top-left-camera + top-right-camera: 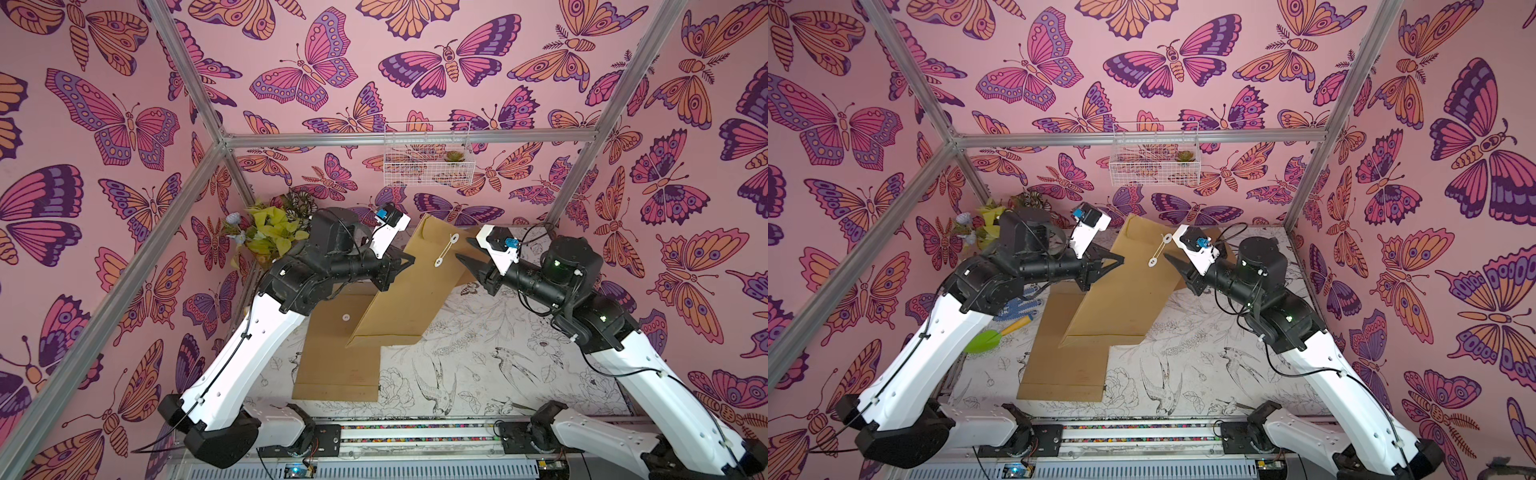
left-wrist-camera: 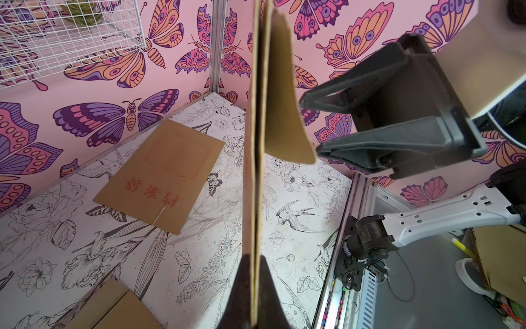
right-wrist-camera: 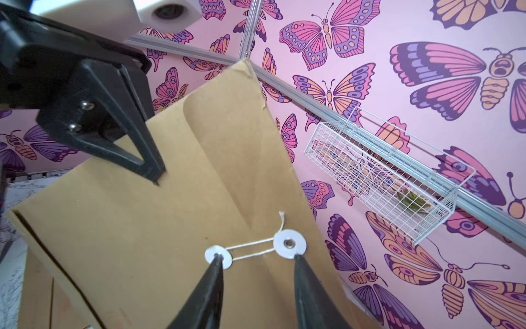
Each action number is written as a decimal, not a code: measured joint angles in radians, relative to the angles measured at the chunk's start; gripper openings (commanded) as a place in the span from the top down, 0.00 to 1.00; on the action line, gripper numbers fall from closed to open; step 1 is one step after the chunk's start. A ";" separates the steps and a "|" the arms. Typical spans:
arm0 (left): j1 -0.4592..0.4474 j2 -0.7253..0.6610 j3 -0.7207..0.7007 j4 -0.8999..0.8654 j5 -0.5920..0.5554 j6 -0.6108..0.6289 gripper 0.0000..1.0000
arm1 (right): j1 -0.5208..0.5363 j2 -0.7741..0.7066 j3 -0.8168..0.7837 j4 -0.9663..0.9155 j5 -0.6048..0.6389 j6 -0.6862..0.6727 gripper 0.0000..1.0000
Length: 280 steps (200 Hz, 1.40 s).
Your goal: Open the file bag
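The file bag (image 1: 399,291) is a brown kraft envelope held up off the table at a tilt, flap end toward the back wall. My left gripper (image 2: 255,262) is shut on its left edge, also seen in a top view (image 1: 1119,262). A white string (image 3: 252,250) runs between two white discs (image 3: 289,244) on the flap and body. My right gripper (image 3: 257,256) is open in front of this closure, one fingertip at each disc, nothing held. In a top view the right gripper (image 1: 462,248) sits just right of the discs (image 1: 439,262).
A second brown file bag (image 1: 332,353) lies flat on the floral table (image 1: 478,353) under the raised one. Another (image 2: 159,176) lies at the back right. A wire basket (image 1: 428,153) hangs on the back wall. Artificial flowers (image 1: 270,232) stand back left.
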<state>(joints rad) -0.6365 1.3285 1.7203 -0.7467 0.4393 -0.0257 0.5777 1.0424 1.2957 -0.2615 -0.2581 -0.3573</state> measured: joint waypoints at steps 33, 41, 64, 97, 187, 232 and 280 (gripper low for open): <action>-0.010 0.000 0.011 -0.014 -0.015 0.004 1.00 | 0.000 0.037 0.000 0.020 0.006 -0.039 0.60; -0.011 0.001 0.016 -0.015 -0.015 0.004 1.00 | 0.000 0.045 0.000 0.020 0.008 -0.043 0.60; -0.016 0.006 0.032 -0.018 -0.016 0.007 1.00 | 0.001 0.056 0.000 0.031 0.023 -0.055 0.61; -0.025 0.011 0.043 -0.019 -0.017 0.011 1.00 | 0.001 0.056 0.000 0.055 0.046 -0.066 0.62; -0.034 0.017 0.050 -0.026 -0.016 0.015 1.00 | 0.001 0.055 0.000 0.086 0.057 -0.069 0.72; -0.039 0.024 0.050 -0.036 -0.016 0.018 1.00 | 0.001 0.056 0.000 0.086 0.056 -0.070 0.75; -0.039 0.024 0.050 -0.036 -0.016 0.018 1.00 | 0.001 0.060 0.000 0.086 0.056 -0.069 0.82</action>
<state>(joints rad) -0.6758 1.3525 1.7706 -0.7830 0.4229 -0.0074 0.5785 1.1027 1.2961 -0.1753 -0.2020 -0.4263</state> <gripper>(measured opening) 0.045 0.191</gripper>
